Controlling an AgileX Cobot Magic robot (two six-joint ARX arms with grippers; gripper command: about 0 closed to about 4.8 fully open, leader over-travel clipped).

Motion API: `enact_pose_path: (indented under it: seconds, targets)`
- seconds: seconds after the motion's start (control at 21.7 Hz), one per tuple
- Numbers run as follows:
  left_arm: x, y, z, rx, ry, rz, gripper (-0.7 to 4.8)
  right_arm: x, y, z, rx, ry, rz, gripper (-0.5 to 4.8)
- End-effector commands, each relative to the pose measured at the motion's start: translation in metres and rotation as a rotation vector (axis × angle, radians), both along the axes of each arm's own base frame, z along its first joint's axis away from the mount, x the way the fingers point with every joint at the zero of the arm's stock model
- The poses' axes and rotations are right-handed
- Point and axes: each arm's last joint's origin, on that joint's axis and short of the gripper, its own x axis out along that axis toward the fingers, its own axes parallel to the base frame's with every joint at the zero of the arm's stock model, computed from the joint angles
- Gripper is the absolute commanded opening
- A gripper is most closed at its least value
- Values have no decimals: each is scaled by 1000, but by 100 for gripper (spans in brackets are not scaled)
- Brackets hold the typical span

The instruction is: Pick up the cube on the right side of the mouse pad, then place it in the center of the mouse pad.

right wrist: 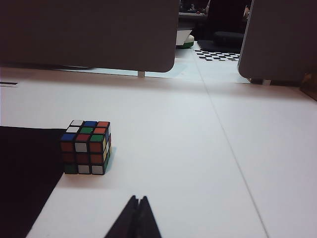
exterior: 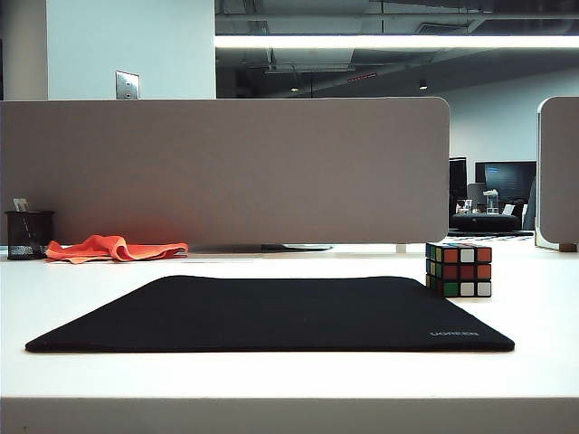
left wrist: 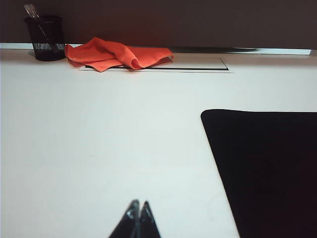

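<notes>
In the exterior view, nearest the camera, the white bench (exterior: 271, 380) runs along the bottom of the frame, and the pad (exterior: 271, 312) lies flat across the lower middle, its grey lettering at the lower right corner. Its centre is bare, so the target spot is free. Neither arm shows in this view; both seem parked back from the work, which fits a task not yet begun.

The cube (exterior: 459, 268) stands square on the bench at the right of centre, at the pad's far right corner. The right wrist view shows it just off the pad's edge, touching it or a hair apart; I cannot tell which. It sits flat on one face with open bench on its outer side, so fingers could likely come down over it unhindered.

The right fingers (right wrist: 136, 218) show at the bottom middle of the right wrist view, tips pressed together, holding nothing, well short of the cube (right wrist: 85, 148) at the left of centre. They would need to spread before any grasp.

The left fingers (left wrist: 137, 221) sit at the bottom middle of the left wrist view, likewise pressed together and empty, over bare bench beside the pad (left wrist: 267, 168).

Farther back, at the exterior view's left, lie an orange cloth (exterior: 113, 248) and a black mesh cup (exterior: 29, 234), then the grey divider (exterior: 226, 172).
</notes>
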Motion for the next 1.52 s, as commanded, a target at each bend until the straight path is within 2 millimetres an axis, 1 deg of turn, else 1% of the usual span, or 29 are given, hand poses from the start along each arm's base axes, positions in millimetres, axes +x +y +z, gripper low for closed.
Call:
enact_pose_path:
  seconds: [0.05,0.46,0.55,0.74,0.78,0.92,0.97,1.06,1.29,1.33,1.38,1.52]
  targets:
    - [0,0,1,3,-12,1,-5,0,0,3,1,-38,0,-1]
    - [0,0,4,2,-35,4,-5,0,0,3,1,-47,-11,-1]
    - [0,0,5,0,-48,2,5,0,0,3,6,-46,-10,-1]
    - [0,-1,5,-3,-52,-46,5,0,0,3,50,-47,-8,-1]
    - [0,-2,6,-6,-61,-88,4,0,0,3,50,-47,-8,-1]
    - [-1,-5,13,-38,-92,-178,4,0,0,3,50,-47,-16,-1]
    - [-4,-6,23,-39,-113,-229,4,0,-1,3,51,-46,-32,-1]
    - [-7,-7,32,-58,-134,-259,7,0,-1,2,53,-34,-53,-1]
    - [-12,-8,47,-104,-146,-302,79,0,-2,-3,108,8,-82,-1]
    - [-13,-8,49,-105,-129,-324,128,0,-2,-3,108,10,-83,-1]
    - [-14,-9,51,-110,-110,-343,155,0,-2,-2,115,9,-83,-2]
    - [-13,-11,63,-155,-50,-422,158,-1,-2,2,129,10,-87,-2]
